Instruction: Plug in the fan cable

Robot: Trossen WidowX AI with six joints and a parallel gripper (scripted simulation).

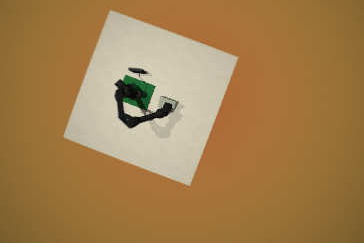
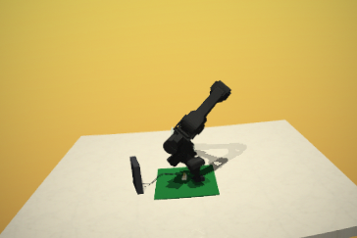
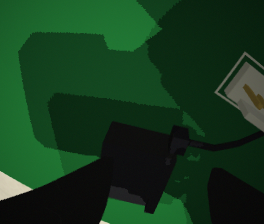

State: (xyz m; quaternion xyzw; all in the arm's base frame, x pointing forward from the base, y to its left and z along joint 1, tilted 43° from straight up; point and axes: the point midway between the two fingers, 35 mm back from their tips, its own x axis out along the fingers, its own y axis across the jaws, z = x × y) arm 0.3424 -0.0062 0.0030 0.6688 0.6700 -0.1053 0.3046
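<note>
The fan plug, a black block (image 3: 137, 155), lies over the green board (image 1: 151, 89) (image 2: 166, 192) (image 3: 67, 17) in the wrist view. Its thin dark cable (image 3: 216, 147) leaves its right end. My gripper (image 3: 162, 172) (image 2: 199, 179) is part open and low over the board. The left finger overlaps the plug's left edge in view, and a gap shows between the plug and the right finger. The pale four-pin header (image 3: 237, 91) (image 2: 184, 176) with gold pins is at the right edge of the wrist view, apart from the plug. The plug's underside is hidden.
The fan (image 1: 137, 70) (image 2: 136, 176), a thin dark panel, stands beside the board, with its cable running onto the board. The arm reaches over the board from its base (image 1: 168, 108). All stand on a pale table (image 1: 200, 81) (image 2: 275, 177). Arm shadows darken much of the board.
</note>
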